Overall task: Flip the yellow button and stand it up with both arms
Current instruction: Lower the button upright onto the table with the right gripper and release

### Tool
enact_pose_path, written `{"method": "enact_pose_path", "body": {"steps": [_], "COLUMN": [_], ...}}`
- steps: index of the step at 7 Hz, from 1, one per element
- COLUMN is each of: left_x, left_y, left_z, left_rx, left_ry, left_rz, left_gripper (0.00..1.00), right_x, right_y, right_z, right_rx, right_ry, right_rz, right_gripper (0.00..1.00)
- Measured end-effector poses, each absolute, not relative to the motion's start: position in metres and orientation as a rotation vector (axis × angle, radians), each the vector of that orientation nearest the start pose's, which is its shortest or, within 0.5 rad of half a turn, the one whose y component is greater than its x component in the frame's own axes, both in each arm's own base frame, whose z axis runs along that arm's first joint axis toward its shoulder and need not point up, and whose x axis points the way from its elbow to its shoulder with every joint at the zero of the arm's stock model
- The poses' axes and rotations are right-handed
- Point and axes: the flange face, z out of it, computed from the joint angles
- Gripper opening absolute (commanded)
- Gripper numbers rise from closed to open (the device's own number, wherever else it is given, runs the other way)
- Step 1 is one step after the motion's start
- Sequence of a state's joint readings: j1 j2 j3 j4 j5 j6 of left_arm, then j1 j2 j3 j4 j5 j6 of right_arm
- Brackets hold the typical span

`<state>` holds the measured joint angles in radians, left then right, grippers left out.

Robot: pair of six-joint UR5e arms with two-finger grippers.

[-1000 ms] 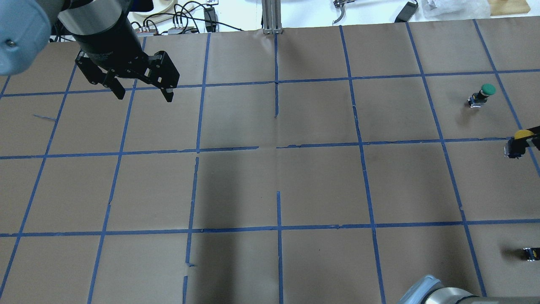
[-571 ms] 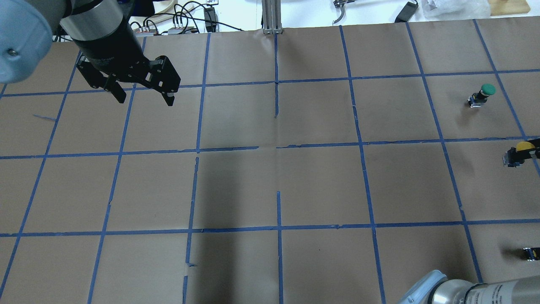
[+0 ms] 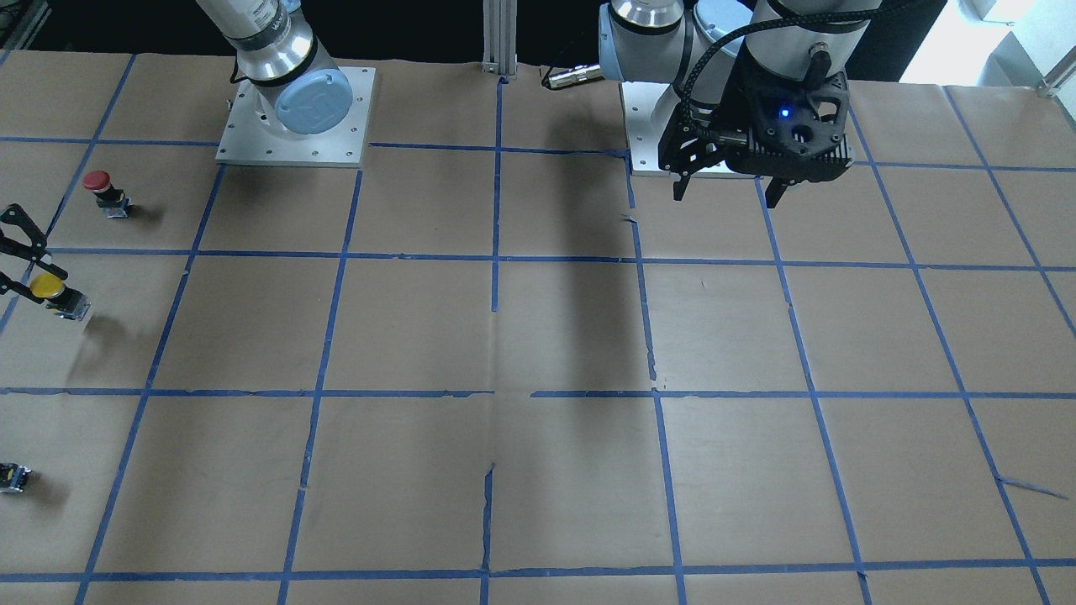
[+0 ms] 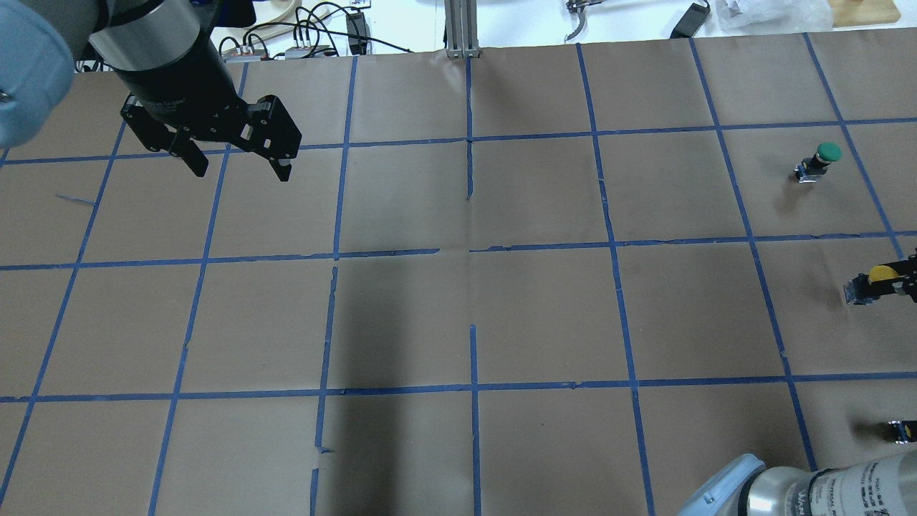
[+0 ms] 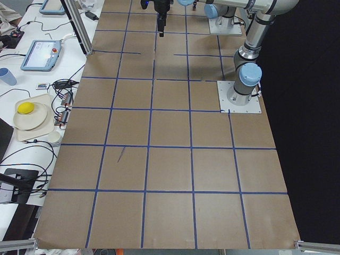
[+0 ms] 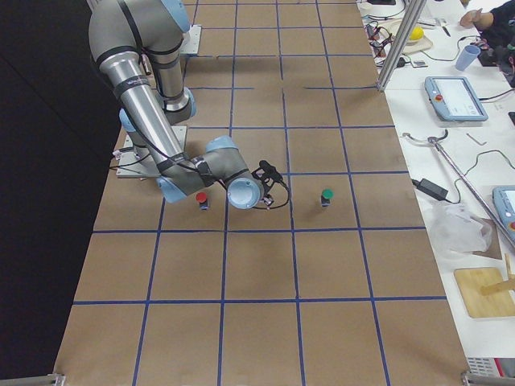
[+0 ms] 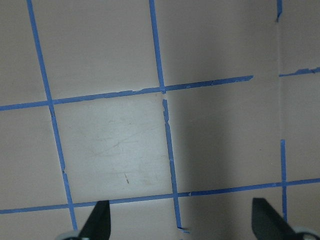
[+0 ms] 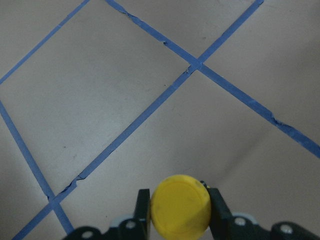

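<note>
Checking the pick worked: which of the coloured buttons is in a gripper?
The yellow button, clamped between the right gripper fingers. The red button and green button sit alone on the table.

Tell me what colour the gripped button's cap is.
Yellow. The button shows best in the right wrist view.

Overhead, front views face opposite, share table (image 4: 537, 322).

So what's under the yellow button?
The right gripper holds the yellow button up in the air, so only brown table paper and the button's shadow lie below. In the wrist view its cap covers its body and the patch straight beneath.
</note>
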<state>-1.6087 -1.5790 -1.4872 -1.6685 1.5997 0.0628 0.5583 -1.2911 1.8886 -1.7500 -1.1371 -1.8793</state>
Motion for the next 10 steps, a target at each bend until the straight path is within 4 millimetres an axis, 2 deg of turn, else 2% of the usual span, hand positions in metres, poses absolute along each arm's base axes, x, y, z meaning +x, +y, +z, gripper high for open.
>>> {"method": "enact_pose_path", "body": {"steps": [1,2,5,10], "left_x": [-0.149,-0.148,-0.148,-0.148], "left_y": [-0.486,-0.486,-0.485,-0.484], "left_z": [0.515,0.516,0.517,0.517], "left_rx": [0.156,0.155,0.153,0.153], "left_ry": [3.109,3.109,3.108,3.106], "left_rz": [0.033,0.032,0.033,0.042], "left_gripper": [1.0,1.0,1.0,1.0], "right_x": [-0.332,-0.336,-0.34,-0.34], "right_y": [-0.409,-0.406,-0.406,-0.408], "right_z": [0.225,0.223,0.212,0.211], "right_rx": [-0.991,-0.981,-0.947,-0.936], "right_ry": [2.44,2.441,2.427,2.425], "right_rz": [-0.505,-0.507,-0.514,-0.529], "right_gripper": [0.4,0.48,0.48,0.48]}}
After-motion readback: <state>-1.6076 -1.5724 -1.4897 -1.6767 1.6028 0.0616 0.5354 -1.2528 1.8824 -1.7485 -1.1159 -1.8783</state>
